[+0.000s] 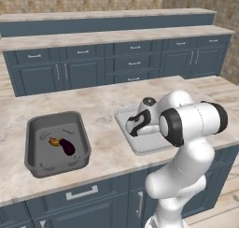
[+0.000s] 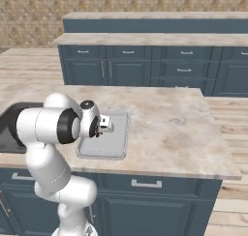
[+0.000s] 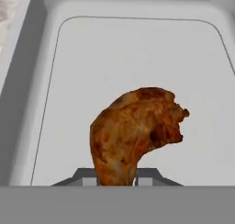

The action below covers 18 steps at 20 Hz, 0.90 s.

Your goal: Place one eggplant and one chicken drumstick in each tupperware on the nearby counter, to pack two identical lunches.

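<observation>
No text, label, brand, number or sign can be read on anything in these pictures.
</observation>
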Available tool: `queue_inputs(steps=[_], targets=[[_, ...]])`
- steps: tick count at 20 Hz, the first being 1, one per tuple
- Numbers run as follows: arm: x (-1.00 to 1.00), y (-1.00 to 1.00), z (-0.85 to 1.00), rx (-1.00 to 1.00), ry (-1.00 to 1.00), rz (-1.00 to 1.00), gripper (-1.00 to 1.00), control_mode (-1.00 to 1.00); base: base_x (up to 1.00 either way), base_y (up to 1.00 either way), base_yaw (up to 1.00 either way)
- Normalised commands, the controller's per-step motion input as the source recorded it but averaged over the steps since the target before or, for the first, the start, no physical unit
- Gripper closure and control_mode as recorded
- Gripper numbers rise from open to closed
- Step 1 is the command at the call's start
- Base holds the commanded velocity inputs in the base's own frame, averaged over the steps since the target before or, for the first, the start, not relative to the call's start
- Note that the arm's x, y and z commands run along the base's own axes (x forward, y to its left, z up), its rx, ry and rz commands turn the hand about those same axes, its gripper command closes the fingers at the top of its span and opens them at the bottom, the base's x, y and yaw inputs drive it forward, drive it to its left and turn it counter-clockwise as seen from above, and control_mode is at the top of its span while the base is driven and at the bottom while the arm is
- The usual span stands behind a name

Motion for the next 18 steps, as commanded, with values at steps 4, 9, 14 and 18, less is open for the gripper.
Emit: queue_inputs(steps=[4, 9, 14, 18], targets=[[0.14, 0.00, -0.24, 0.00, 0.00, 0.00, 1.00, -1.00, 0.00, 0.00, 0.00], [0.04, 0.00, -0.01, 0.00, 0.00, 0.00, -1.00, -1.00, 0.00, 0.00, 0.00], [-0.04, -0.10, 0.33, 0.00, 0.00, 0.00, -1.00, -1.00, 0.00, 0.00, 0.00], [-0.12, -0.27, 0.58, 0.00, 0.00, 0.00, -1.00, -1.00, 0.00, 0.00, 0.00]])
